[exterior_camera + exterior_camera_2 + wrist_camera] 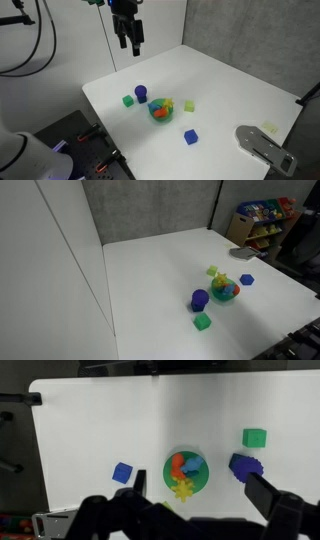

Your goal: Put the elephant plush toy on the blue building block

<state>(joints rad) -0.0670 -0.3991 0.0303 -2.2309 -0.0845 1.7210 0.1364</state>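
Gripper (130,46) hangs high over the tabletop (220,80), fingers spread wide, empty. Elephant plush toy (195,462) lies inside green bowl (166,473) with other toys. Blue building block (122,473) sits near the bowl, not touching.

Lab-like test cell: white table (230,80), grey partition walls (150,208).

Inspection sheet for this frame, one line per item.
Surface: white table.
Job's things: elephant plush toy lies in the green bowl; blue building block beside the bowl, apart.
Clutter: green cube, dark purple toy; orange toy and yellow toy in the bowl.
End effector: open, empty, high above the table.
Cables: black loops off the table.
Surroundings: stocked shelf.
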